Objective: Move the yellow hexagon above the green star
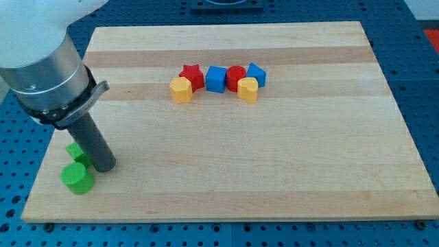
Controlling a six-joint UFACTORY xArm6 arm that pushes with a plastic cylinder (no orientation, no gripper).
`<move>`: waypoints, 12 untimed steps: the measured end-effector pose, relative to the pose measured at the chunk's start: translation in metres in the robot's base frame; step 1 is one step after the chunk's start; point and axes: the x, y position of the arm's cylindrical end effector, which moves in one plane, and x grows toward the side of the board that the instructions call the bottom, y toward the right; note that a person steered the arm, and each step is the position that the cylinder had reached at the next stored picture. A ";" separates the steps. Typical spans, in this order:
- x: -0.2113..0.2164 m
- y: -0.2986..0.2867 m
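Observation:
The yellow hexagon [181, 90] lies near the view's top middle, touching the red star [192, 75]. A green block [75, 151], partly hidden behind my rod, lies at the view's lower left; its shape is unclear, it may be the green star. A green cylinder [77, 178] sits just below it. My tip [105, 167] rests on the board right beside both green blocks, on their right, far to the lower left of the yellow hexagon.
A row of blocks runs right of the hexagon: a blue cube [216, 79], a red cylinder [236, 77], a yellow heart-like block [248, 90] and a blue block [256, 73]. The wooden board [274, 171] ends close to the green blocks at the left edge.

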 end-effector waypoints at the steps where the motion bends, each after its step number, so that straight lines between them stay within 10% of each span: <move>1: -0.003 0.000; 6: -0.094 0.140; 12: -0.174 0.125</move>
